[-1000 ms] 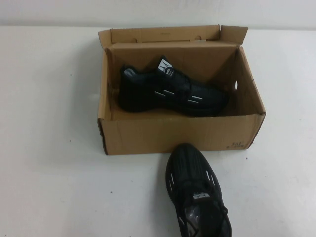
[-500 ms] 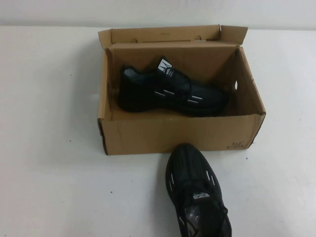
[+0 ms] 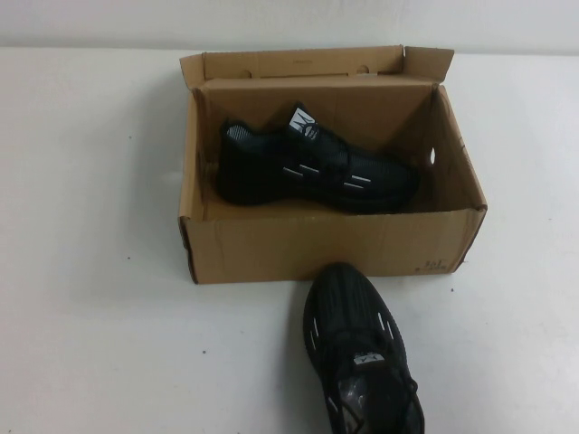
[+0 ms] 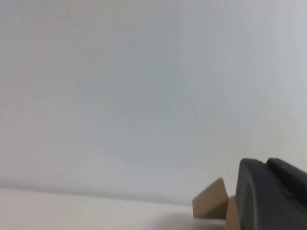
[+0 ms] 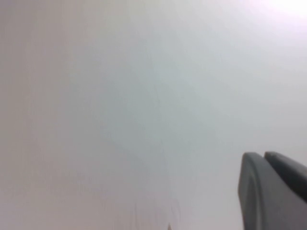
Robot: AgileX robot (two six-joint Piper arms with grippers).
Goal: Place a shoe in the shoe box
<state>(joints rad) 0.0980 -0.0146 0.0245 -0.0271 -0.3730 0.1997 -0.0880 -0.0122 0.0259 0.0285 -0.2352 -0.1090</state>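
Neither shoe has moved: 1 shoe [image 3: 312, 167] lies inside the shoe box [image 3: 326, 244], while left gripper [image 4: 271, 196] and right gripper [image 5: 273, 191] are rising, closed and empty.

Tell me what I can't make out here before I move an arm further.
- Shoe on the table: heel cut off by the high view's bottom edge.
- Shoe in the shoe box: sole hidden by the shoe box front wall.
- Box print: too small.
- Left gripper, right gripper, both shut: outside the high view.
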